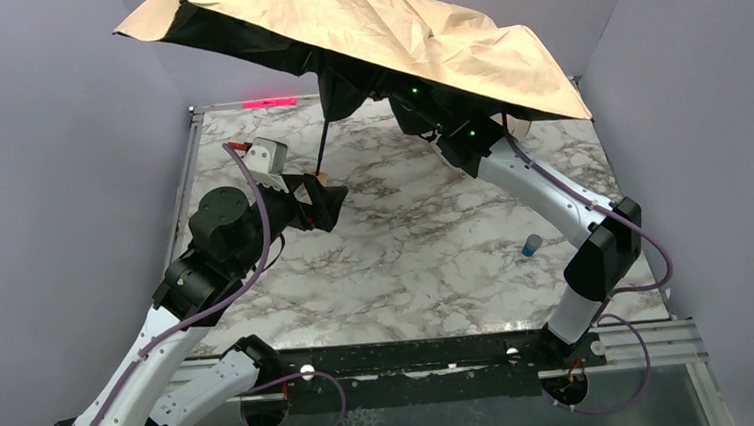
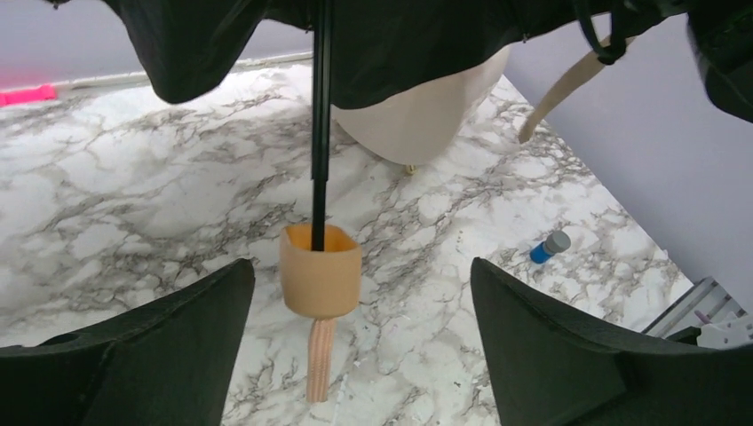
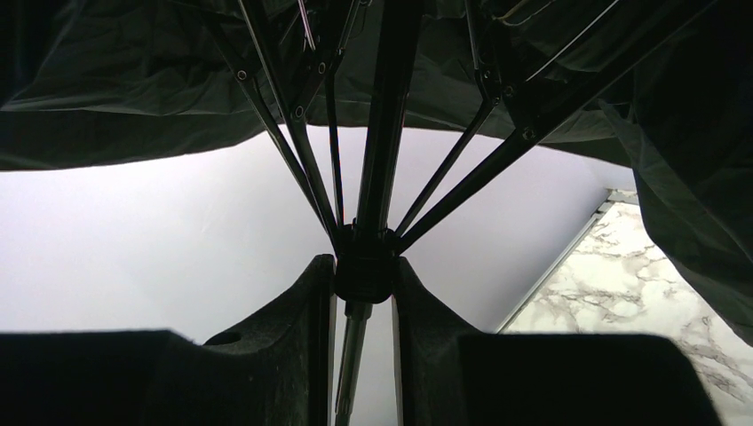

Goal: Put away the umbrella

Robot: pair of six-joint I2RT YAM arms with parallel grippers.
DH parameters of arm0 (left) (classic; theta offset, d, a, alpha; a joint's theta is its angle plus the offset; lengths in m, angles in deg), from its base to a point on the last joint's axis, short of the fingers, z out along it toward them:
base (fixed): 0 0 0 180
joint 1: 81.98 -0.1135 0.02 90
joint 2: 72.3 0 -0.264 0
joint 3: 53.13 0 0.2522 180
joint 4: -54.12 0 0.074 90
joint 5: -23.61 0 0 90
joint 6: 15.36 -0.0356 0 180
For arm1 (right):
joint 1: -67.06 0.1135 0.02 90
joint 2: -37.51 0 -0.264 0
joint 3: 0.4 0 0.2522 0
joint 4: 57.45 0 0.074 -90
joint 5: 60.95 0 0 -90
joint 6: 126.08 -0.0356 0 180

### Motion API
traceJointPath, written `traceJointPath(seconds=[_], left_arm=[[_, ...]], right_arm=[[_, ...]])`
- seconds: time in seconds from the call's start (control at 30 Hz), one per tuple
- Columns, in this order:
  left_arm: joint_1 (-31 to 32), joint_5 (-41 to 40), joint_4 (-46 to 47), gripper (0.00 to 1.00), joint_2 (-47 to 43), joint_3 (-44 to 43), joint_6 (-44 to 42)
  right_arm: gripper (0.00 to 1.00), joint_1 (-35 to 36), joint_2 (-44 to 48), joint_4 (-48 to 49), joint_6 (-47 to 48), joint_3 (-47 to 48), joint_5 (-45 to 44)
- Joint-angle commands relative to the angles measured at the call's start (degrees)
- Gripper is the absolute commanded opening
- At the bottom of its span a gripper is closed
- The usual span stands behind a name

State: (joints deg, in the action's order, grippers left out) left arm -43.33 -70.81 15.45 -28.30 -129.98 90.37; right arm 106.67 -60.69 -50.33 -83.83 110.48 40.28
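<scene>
Nearest: left claw jaws wide apart, either side of handle, not touching. Above handle, right claw clamped on runner; umbrella open, aloft over desk. Advice: grip handle squarely, then draw runner straight down shaft toward handle

Umbrella canopy cut by top edge, hides right jaws overhead; grey-capped blue item too small to identify.

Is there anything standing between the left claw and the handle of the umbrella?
Nothing visible does. The handle of the umbrella hangs between the open fingers of the left claw, with a gap on each side.
</scene>
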Motion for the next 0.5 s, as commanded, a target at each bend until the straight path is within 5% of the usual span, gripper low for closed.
traceJointPath(seconds=[0.0, 0.23, 0.47], left_arm=[[0.1, -3.8, -1.3, 0.83, -1.3, 1.6, 1.6], [0.1, -3.5, -0.4, 0.44, -0.8, 2.2, 1.5], [0.2, -5.0, 3.9, 0.20, -0.6, 3.4, 1.3]], right_arm=[[0.01, -0.4, 3.4, 4.3, 1.0, 0.2, 1.2], [0.01, -0.4, 3.4, 4.8, 0.4, 0.1, 2.4], [0.01, -0.4, 3.6, 5.2, -0.5, -1.5, 3.8]])
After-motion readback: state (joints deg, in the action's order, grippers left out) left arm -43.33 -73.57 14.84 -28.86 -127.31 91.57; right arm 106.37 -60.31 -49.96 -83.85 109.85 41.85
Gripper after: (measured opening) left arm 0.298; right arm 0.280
